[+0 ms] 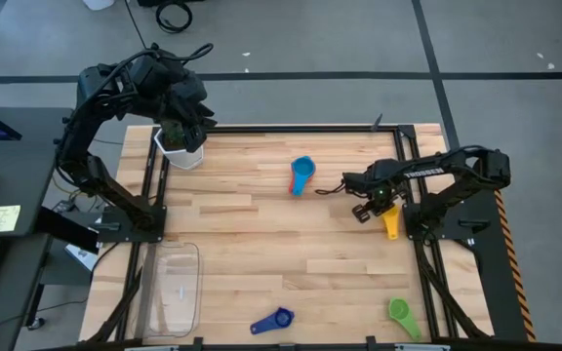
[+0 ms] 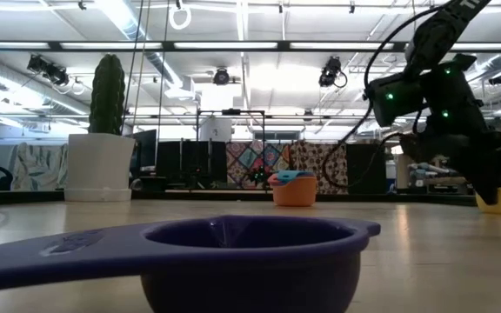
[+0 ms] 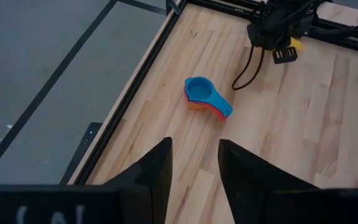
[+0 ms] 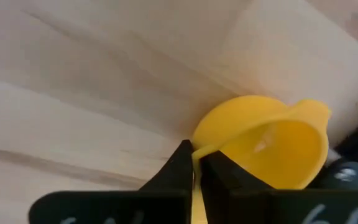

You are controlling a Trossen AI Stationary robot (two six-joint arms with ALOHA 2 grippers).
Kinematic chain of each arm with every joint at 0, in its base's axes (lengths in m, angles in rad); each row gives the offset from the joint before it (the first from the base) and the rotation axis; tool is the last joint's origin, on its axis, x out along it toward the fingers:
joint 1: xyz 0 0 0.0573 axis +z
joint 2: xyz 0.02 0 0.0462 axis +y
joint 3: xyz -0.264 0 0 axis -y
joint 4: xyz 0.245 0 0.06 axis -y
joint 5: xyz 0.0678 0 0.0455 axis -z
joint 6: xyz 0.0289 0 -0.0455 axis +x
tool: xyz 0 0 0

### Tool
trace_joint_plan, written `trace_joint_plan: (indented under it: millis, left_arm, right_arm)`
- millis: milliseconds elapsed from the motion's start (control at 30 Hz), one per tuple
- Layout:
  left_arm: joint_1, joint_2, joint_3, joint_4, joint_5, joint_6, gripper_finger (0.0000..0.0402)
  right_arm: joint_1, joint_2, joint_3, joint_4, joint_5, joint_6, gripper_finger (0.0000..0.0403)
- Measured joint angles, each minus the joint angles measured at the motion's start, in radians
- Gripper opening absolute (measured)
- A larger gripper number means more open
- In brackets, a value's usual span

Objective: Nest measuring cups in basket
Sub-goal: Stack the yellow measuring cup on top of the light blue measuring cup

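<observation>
A yellow measuring cup (image 1: 390, 224) stands near the table's right edge, and my right gripper (image 4: 194, 149) is shut on it from above. A blue cup nested in an orange one (image 1: 301, 175) rests at the far middle. Along the near edge lie a dark blue cup (image 1: 272, 321) and a green cup (image 1: 404, 314). The clear basket (image 1: 176, 288) is at the near left. My left gripper (image 3: 194, 155) hangs open, high over the far left corner, holding nothing. My right gripper pinches the yellow cup's flat handle (image 4: 196, 163) between its two fingers, right where the handle joins the bowl. The fingers point steeply down. The bowl (image 4: 263, 143) lies just beyond the fingertips, and the cup's bottom rests on the table in the low view.
A white pot with a green cactus (image 1: 181, 146) stands at the far left corner under the left arm. Black frame rails (image 1: 418, 253) run along the table's sides close to the right arm. Bare wood lies between the yellow cup and the basket.
</observation>
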Motion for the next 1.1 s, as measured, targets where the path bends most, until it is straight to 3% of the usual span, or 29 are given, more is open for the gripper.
trace_joint_plan:
  millis: [200,567,900,1100]
  left_arm:
    - [0.0,0.0,0.0,0.0,-0.058,0.0,0.0135]
    - [0.004,0.0,0.0,0.0,-0.42,0.062,0.0135]
    - [0.004,0.0,0.0,0.0,-0.437,0.062,0.0135]
    - [0.004,0.0,0.0,0.0,-0.437,0.065,0.0135]
  right_arm:
    - [0.001,0.0,0.126,-0.011,-0.031,0.066,0.0016]
    - [0.026,0.007,0.559,-0.239,0.102,0.265,0.0016]
    - [0.084,0.007,0.803,-0.185,0.239,0.31,0.0016]
    - [0.1,0.114,0.871,-0.039,0.271,0.282,0.0016]
